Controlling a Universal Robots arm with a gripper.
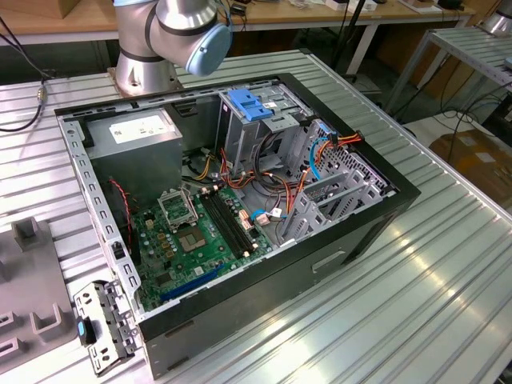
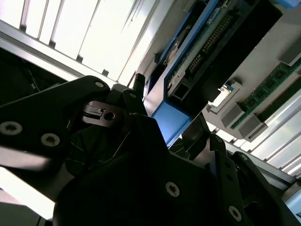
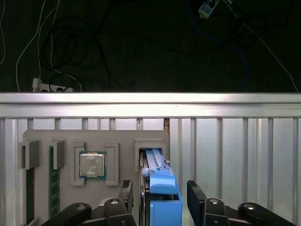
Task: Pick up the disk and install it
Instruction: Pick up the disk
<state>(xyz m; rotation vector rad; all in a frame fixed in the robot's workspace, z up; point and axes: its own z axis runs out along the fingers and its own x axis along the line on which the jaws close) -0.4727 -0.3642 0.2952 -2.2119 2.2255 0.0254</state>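
Grey robot arm (image 1: pixel 172 36): cut off at exterior view's upper edge. Flat disk in blue plastic rails (image 3: pixel 162 197): one end cropped in first wrist view, partly masked by black gripper (image 2: pixel 168 107) in second wrist view.

**One of most things, two gripper fingers**

The exterior view has one robot arm (image 1: pixel 172 36) at eleven o'clock and one open computer case (image 1: pixel 352 240). Counted from the case's centre, it holds one grey power-supply box (image 1: pixel 136 132) at ten o'clock, one green motherboard (image 1: pixel 192 240) at eight o'clock and one blue latch (image 1: pixel 250 104) at twelve o'clock. In the first wrist view, one grey holder (image 3: pixel 124 139) carries one disk (image 3: pixel 162 188), one processor chip (image 3: pixel 92 165) and two memory sticks (image 3: pixel 54 181). One gripper (image 3: pixel 160 190) shows two fingers (image 3: pixel 197 195).
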